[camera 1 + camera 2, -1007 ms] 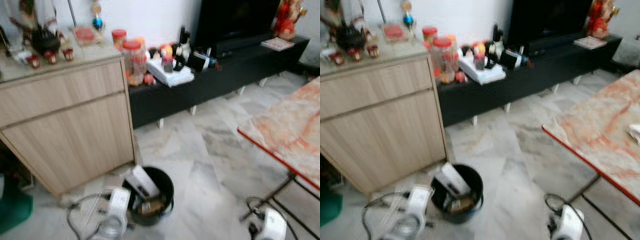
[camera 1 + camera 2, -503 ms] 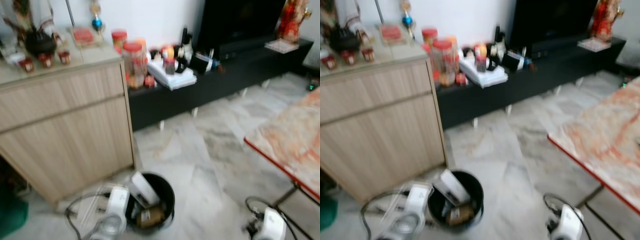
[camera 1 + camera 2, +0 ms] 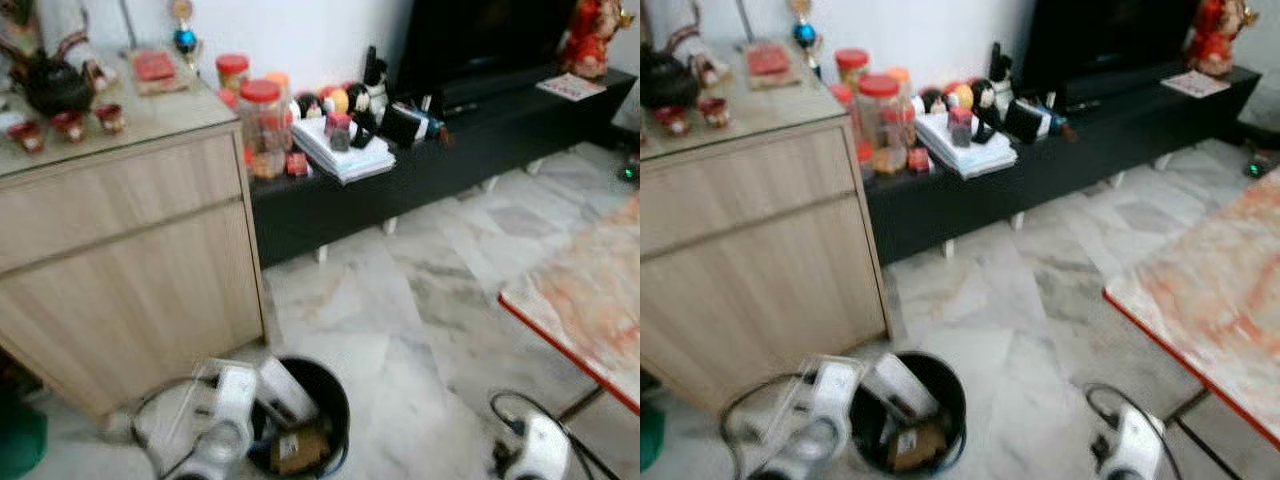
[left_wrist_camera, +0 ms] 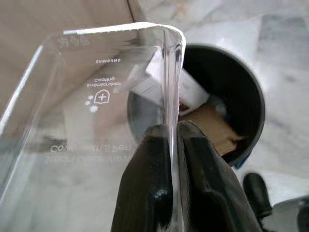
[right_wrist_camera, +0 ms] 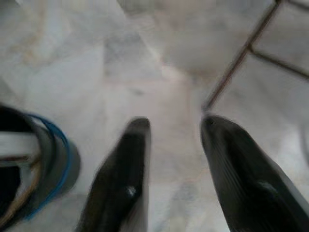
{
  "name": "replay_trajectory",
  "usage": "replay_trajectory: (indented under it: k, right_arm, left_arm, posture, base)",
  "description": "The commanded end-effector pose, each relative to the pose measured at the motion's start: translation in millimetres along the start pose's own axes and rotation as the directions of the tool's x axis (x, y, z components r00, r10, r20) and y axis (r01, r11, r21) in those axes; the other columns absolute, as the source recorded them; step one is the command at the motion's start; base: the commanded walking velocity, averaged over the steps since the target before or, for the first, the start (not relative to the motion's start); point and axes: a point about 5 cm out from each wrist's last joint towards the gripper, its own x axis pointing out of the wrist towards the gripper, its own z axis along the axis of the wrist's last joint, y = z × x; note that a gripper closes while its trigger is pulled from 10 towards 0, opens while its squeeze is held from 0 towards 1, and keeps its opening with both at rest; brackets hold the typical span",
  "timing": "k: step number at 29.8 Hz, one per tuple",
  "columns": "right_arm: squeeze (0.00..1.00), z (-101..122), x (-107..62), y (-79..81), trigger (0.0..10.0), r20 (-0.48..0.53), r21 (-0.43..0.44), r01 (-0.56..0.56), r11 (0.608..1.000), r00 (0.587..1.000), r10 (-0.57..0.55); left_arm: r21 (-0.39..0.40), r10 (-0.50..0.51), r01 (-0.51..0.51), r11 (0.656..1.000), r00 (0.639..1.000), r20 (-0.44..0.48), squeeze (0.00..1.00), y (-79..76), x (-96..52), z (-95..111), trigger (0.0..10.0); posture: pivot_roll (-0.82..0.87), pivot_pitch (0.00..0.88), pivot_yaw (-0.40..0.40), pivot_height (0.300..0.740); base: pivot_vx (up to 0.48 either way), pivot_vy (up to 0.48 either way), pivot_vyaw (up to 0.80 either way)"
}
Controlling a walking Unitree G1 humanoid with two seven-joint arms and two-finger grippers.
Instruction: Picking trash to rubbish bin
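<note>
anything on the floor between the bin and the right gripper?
Bare marble floor separates the black bin from the open right gripper in the right wrist view; both eye views agree.

Head views are evenly lit by soft indoor light with no hard shadows, but motion-blurred throughout, worst at the lower edge around the black bin [image 3: 305, 415] and the marble floor [image 3: 400, 300]. Left wrist view is bright and mostly sharp; the clear plastic packaging [image 4: 101, 111] carries white glare along its folded edge and the printed text reads mirrored. Right wrist view is dimmer and heavily smeared, with the right gripper [image 5: 171, 166] fingers and floor tiles out of focus.
</note>
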Motion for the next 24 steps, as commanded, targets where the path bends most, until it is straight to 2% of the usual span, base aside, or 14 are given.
replay_trajectory:
  k: [1, 9, 12, 18, 19, 20, 21, 23, 24]
  right_arm:
    - [0.0, 6, 2.4, 9.2, 10.0, 0.017, 0.006, -0.022, 1.0, 1.0, 0.022]
    - [0.0, 16, 5.0, 13.0, 10.0, 0.036, -0.007, -0.052, 0.999, 0.998, 0.052]
    - [0.0, 31, 8.2, 23.8, 10.0, 0.06, -0.085, -0.119, 0.989, 0.99, 0.124]
    - [0.0, 59, 12.3, 42.6, 10.0, 0.118, -0.159, -0.201, 0.967, 0.968, 0.22]
    - [0.0, 66, 13.1, 48.8, 10.0, 0.127, -0.176, -0.221, 0.959, 0.961, 0.244]
    - [0.0, 82, 13.3, 65.1, 10.0, 0.159, -0.22, -0.278, 0.935, 0.936, 0.315]
    - [0.0, 82, 13.3, 65.1, 10.0, 0.159, -0.22, -0.278, 0.935, 0.936, 0.315]
    - [0.0, 98, 11.7, 87.6, 10.0, 0.177, -0.275, -0.358, 0.892, 0.893, 0.413]
    - [0.0, 102, 10.9, 92.9, 10.0, 0.179, -0.292, -0.378, 0.879, 0.881, 0.438]
  left_arm:
    - [0.013, 0.038, -0.038, 0.999, 0.999, -0.003, 0.0, 14.9, 1.1, 1, 10.0]
    - [0.015, -0.019, 0.019, 1.0, 1.0, 0.019, 0.0, 4.8, 3.6, 13, 10.0]
    - [0.01, -0.062, 0.062, 0.998, 0.997, 0.046, 0.0, -2.1, 4.8, 21, 10.0]
    - [0.009, -0.087, 0.087, 0.996, 0.994, 0.068, 0.0, -7.9, 6.5, 33, 10.0]
    - [0.011, -0.095, 0.094, 0.995, 0.993, 0.073, 0.0, -9.3, 6.9, 36, 10.0]
    - [0.003, -0.118, 0.118, 0.993, 0.989, 0.093, 0.0, -13.0, 7.6, 43, 10.0]
    - [0.003, -0.118, 0.118, 0.993, 0.989, 0.093, 0.0, -13.0, 7.6, 43, 10.0]
    - [-0.005, -0.15, 0.152, 0.988, 0.981, 0.12, 0.0, -18.1, 8.2, 54, 10.0]
    - [-0.011, -0.157, 0.16, 0.987, 0.979, 0.127, 0.0, -19.2, 8.3, 56, 10.0]
  posture:
    - [-0.07, 0.043, -0.073, 0.74]
    - [-0.07, 0.046, -0.074, 0.74]
    - [-0.08, 0.049, -0.074, 0.74]
    - [-0.09, 0.05, -0.077, 0.74]
    - [-0.09, 0.05, -0.078, 0.74]
    - [-0.09, 0.05, -0.078, 0.74]
    - [-0.09, 0.05, -0.078, 0.74]
    - [-0.09, 0.052, -0.083, 0.74]
    - [-0.09, 0.052, -0.083, 0.74]
  base:
    - [0.319, 0.0, 0.0]
    - [0.299, 0.0, 0.0]
    - [0.0, 0.0, 0.0]
    - [0.0, 0.0, 0.0]
    - [0.0, 0.0, 0.0]
    - [0.0, 0.0, 0.0]
    - [0.0, 0.0, 0.0]
    - [0.0, 0.0, 0.0]
    - [0.0, 0.0, 0.0]
